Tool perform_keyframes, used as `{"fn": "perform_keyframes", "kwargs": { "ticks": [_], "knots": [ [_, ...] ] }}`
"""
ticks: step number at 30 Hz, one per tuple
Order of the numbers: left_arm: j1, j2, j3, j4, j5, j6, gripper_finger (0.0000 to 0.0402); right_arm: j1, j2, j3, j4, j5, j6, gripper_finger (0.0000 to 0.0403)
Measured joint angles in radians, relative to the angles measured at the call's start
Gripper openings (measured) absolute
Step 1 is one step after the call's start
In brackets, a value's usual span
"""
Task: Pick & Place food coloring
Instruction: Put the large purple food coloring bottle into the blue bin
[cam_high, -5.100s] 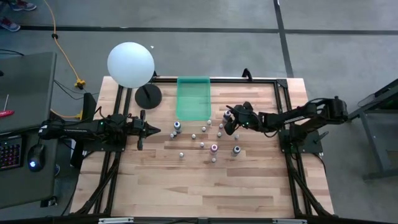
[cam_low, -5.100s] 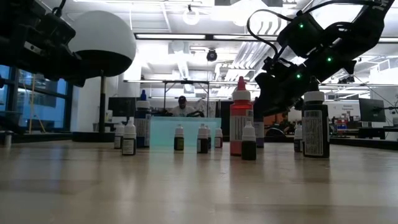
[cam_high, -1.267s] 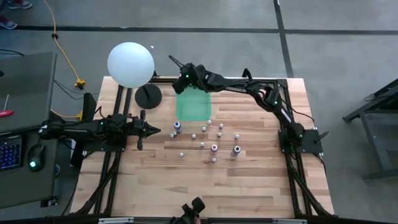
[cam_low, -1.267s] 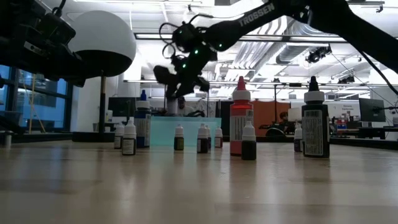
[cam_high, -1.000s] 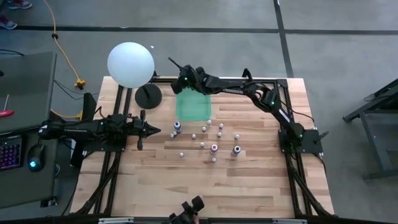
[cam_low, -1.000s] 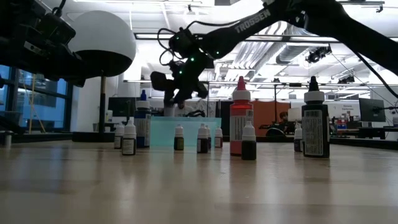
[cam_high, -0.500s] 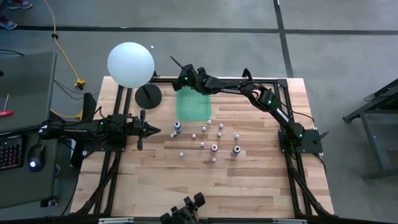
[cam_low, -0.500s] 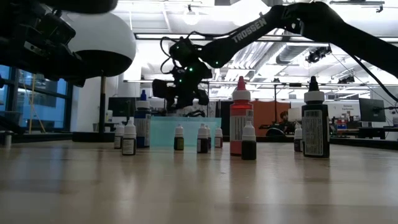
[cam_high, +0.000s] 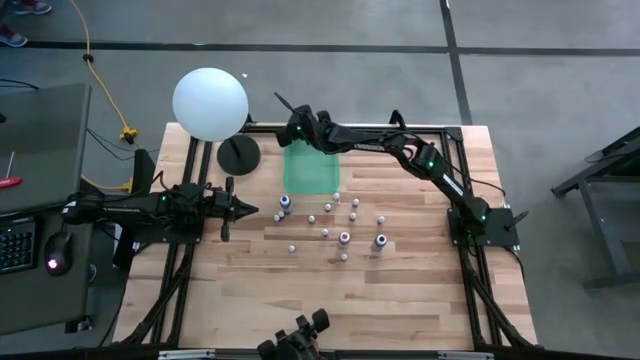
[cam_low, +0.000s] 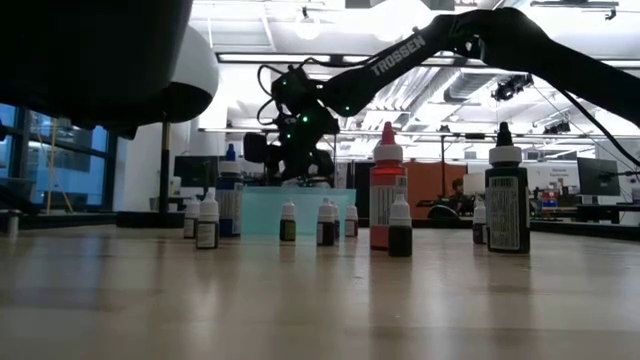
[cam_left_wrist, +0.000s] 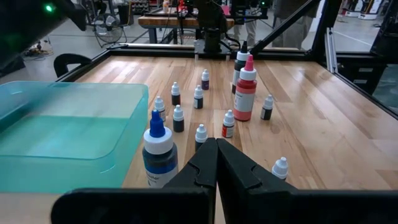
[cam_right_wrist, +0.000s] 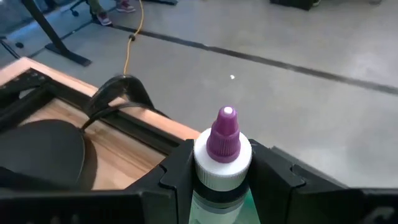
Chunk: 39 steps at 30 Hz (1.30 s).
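While the right gripper (cam_right_wrist: 222, 186) clasps an upright, purple-tipped, white-collared food-coloring bottle (cam_right_wrist: 222, 149) between its fingers, it hangs over the far end of the translucent green plastic tray (cam_high: 312, 170), so the drop lies straight below. The remaining small white-capped bottles (cam_high: 330, 215) stand on the wooden table (cam_high: 400, 290) just beyond the tray's near edge. The left gripper (cam_left_wrist: 216, 163) waits clenched and empty, beside them.

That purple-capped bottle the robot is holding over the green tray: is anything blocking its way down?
Nothing visible does. The right gripper holds the purple-capped bottle over the far end of the green tray, which looks bare below it.
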<state>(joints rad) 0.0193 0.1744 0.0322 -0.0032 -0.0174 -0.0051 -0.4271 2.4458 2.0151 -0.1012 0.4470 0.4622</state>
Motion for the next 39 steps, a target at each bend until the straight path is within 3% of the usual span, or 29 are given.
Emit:
{"fn": "perform_keyframes", "kwargs": {
  "ticks": [8,13,39],
  "knots": [
    [0.000,0.000,0.000,0.000,0.000,0.000,0.0000,0.000,0.007,0.000,-0.013,0.007,0.034,0.0119],
    [0.000,0.000,0.000,0.000,0.000,0.000,0.0000,0.000,0.016,0.000,-0.018,-0.049,0.029,0.0119],
    [0.000,0.000,0.000,0.000,0.000,0.000,0.0000,-0.002,0.017,0.000,0.002,-0.141,-0.079,0.0140]
  ]
}}
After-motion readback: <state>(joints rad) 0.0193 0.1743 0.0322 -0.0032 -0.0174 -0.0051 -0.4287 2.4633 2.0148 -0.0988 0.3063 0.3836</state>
